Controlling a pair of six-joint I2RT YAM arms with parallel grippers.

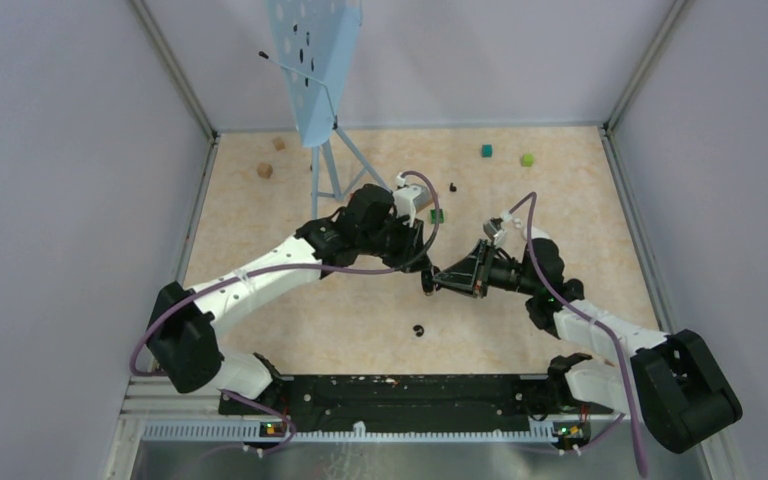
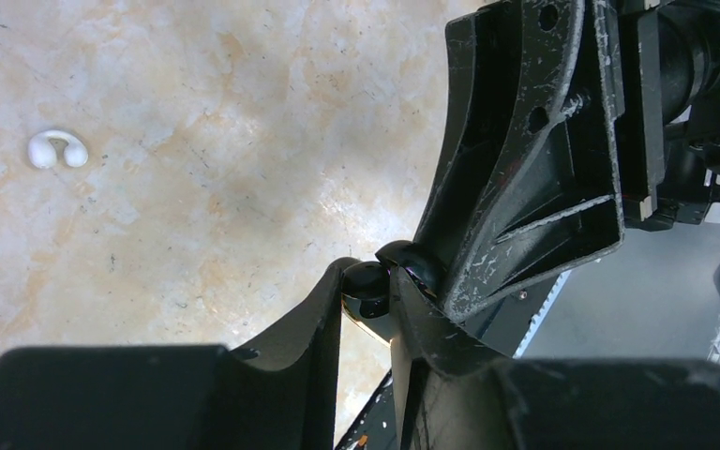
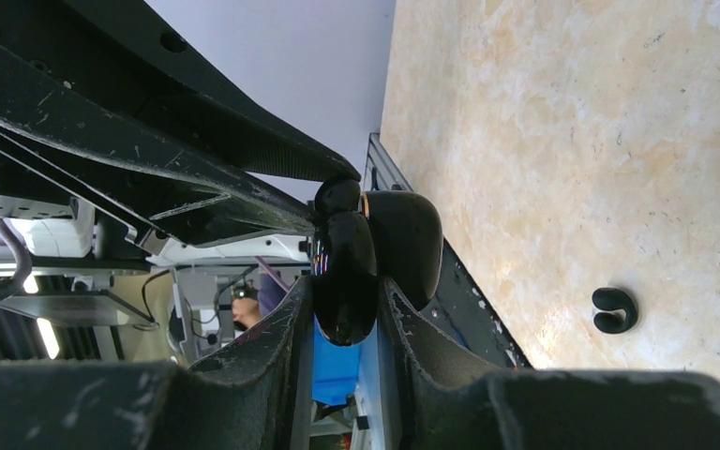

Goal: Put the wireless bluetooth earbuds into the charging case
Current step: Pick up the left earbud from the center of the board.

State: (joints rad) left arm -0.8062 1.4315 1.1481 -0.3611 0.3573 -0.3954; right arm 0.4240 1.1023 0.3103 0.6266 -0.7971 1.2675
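One black earbud (image 2: 364,298), tiny and likely light and slippery — best pinched across its rounded body — lies loose on the table (image 1: 290,330), below the glossy charging case (image 3: 403,239) clamped in the right gripper (image 3: 345,286).

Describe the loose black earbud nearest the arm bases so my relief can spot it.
Find the black base rail along the table's near edge. Beyond its middle, on the beige tabletop, lies a tiny black earbud curled like a C. It lies alone; the other loose black bud sits far back by the dark green cube.
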